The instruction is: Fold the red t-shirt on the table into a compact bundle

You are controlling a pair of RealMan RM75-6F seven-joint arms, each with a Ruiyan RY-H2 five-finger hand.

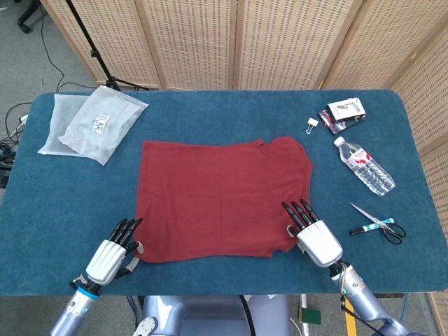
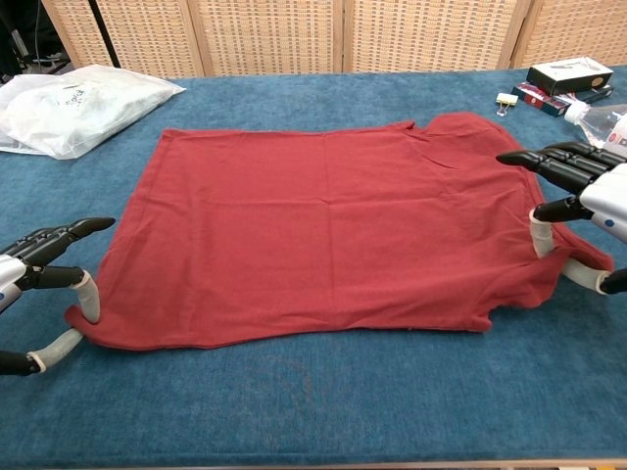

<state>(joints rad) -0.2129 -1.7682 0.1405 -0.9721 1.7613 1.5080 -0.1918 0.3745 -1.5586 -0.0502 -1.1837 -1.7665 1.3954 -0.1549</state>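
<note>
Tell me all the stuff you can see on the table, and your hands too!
t-shirt: one, red, spread flat mid-table.
plastic bags: two, clear-white, overlapping, far left corner.
binder clip: one, black and white, far right, beside the boxes.
small boxes: two, black, white and red, stacked, far right corner.
water bottle: one, clear with red label, lying on the right side.
scissors: one pair, silver with black handles, near right edge.
pen: one, black and teal, under the scissors.
table: one, blue cloth cover.
left hand: at the shirt's near left corner.
right hand: at the shirt's near right corner.
</note>
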